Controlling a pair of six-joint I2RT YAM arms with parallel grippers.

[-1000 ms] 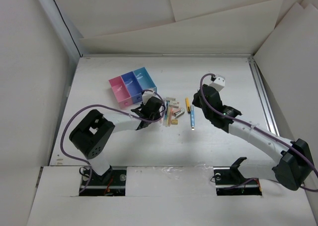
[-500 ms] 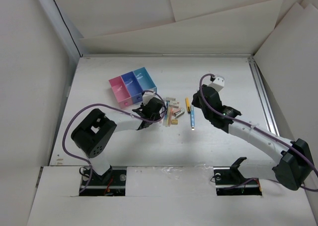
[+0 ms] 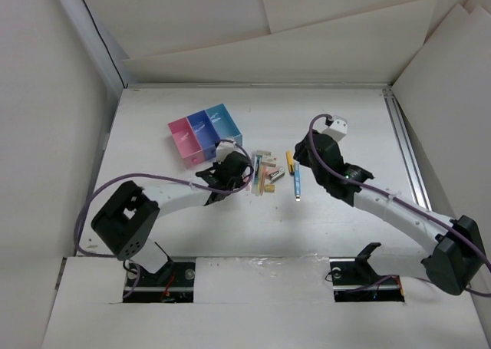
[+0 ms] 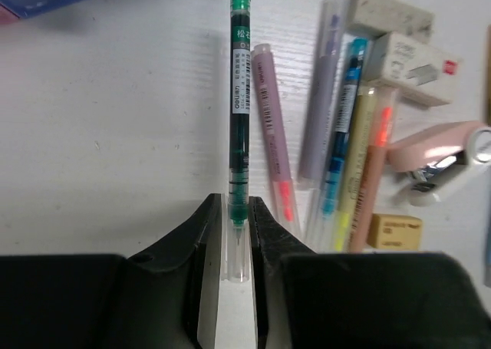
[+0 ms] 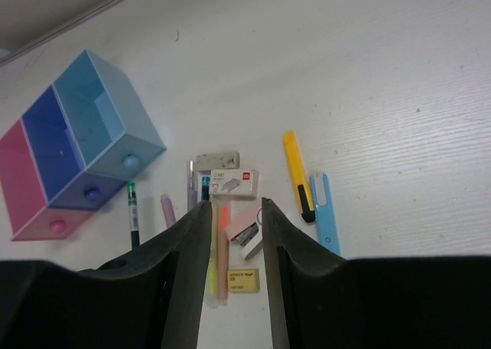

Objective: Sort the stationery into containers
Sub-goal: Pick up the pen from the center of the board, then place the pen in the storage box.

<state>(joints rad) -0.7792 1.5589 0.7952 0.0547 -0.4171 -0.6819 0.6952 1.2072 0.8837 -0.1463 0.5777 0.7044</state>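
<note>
One end only: we clamp our left fingers on the tip of the green pen held up off the worktop, right fingers apart, so further lifting may swing it loose.

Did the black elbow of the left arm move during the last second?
Yes. The left arm's elbow moved toward the near-left corner, farther from the pink tray, which stayed in place.
</note>
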